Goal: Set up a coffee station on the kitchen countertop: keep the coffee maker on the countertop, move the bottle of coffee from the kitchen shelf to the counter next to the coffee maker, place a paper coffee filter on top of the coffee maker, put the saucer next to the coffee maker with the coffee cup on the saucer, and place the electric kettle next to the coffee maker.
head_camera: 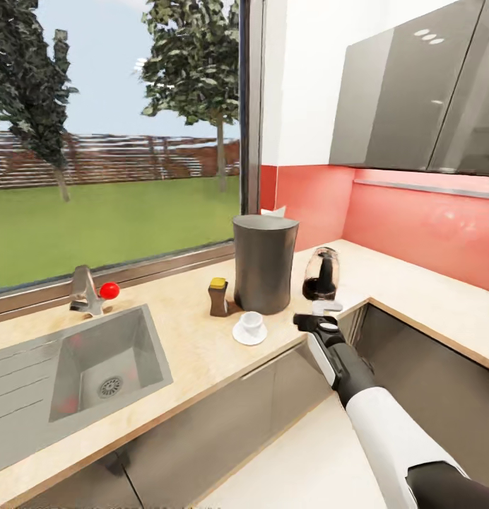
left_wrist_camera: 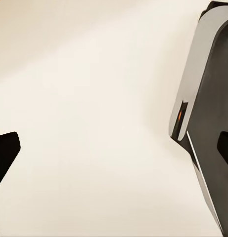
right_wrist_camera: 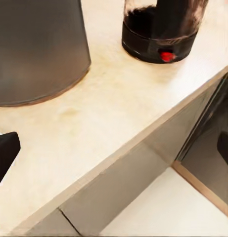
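The electric kettle (head_camera: 321, 274), centre-right on the desk (head_camera: 195, 339), looks glassy, fragile and slippery; its black base seems safest to grip. Right gripper (head_camera: 322, 311) spread, empty.

Paper coffee filter (head_camera: 274, 211): lying mostly hidden behind the coffee maker (head_camera: 264, 263), a white tip peeking at 12 o'clock.
Electric kettle (right_wrist_camera: 162, 29): its dome running off the right wrist view's edge.
Right gripper (head_camera: 321, 316): fingers spread wide.

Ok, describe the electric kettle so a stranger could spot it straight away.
Find the tall dark grey coffee maker on the beige countertop by the window. The electric kettle stands just right of it, near the counter's edge. It alone has a clear glass dome on a black base.
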Available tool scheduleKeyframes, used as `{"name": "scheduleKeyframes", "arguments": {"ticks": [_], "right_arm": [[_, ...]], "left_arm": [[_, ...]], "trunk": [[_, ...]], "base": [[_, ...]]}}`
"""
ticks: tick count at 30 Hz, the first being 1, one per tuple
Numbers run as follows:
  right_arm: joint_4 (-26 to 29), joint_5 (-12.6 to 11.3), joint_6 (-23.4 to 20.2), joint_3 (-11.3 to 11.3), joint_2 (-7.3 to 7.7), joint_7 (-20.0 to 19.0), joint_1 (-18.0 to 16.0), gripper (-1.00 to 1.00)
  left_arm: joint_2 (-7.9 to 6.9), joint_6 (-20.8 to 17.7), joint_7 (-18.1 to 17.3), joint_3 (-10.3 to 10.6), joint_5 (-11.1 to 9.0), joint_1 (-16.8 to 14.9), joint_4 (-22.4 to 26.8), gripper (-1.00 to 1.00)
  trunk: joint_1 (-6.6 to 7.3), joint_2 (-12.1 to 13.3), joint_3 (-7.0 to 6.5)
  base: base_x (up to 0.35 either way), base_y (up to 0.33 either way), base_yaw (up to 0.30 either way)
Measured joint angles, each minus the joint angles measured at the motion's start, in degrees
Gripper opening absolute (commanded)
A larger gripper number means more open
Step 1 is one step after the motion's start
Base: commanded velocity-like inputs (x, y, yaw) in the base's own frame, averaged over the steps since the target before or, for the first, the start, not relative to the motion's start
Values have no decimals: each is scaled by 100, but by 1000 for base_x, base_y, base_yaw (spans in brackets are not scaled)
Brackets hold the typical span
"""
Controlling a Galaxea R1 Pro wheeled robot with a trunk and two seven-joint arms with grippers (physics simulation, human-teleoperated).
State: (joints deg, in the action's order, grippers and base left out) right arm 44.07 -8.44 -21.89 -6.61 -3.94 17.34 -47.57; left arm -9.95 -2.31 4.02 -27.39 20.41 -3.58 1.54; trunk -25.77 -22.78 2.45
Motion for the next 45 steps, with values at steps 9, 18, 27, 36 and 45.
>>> {"name": "scheduleKeyframes", "arguments": {"ticks": [9, 18, 27, 36, 45], "right_arm": [[-525, 7, 2, 6, 30, 15, 1, 100], [-2587, 8, 54, 22, 23, 33, 1, 100], [-4266, 47, 665, -19, -24, -325, 875, 100], [-4286, 66, 644, -16, -23, -1764, 2569, 100], [-4285, 215, 638, -27, -71, -2230, 3083, 100]], "left_arm": [[0, 59, 7, 3, 12, 0, 23, 100], [7, 98, 2, -16, -1, 1, 63, 100], [4, 111, 1, 4, 8, 3, 88, 100], [11, 111, -8, -10, 2, 3, 90, 100], [9, 111, -9, -11, 9, 3, 84, 100]], "trunk": [[-1, 0, -21], [3, 0, -48], [3, -1, -79], [3, -1, -77], [3, -1, -78]], "base": [[-301, -59, -294], [-113, -1, -293], [-1, 0, -198], [0, 0, -2], [0, 0, 0]]}}
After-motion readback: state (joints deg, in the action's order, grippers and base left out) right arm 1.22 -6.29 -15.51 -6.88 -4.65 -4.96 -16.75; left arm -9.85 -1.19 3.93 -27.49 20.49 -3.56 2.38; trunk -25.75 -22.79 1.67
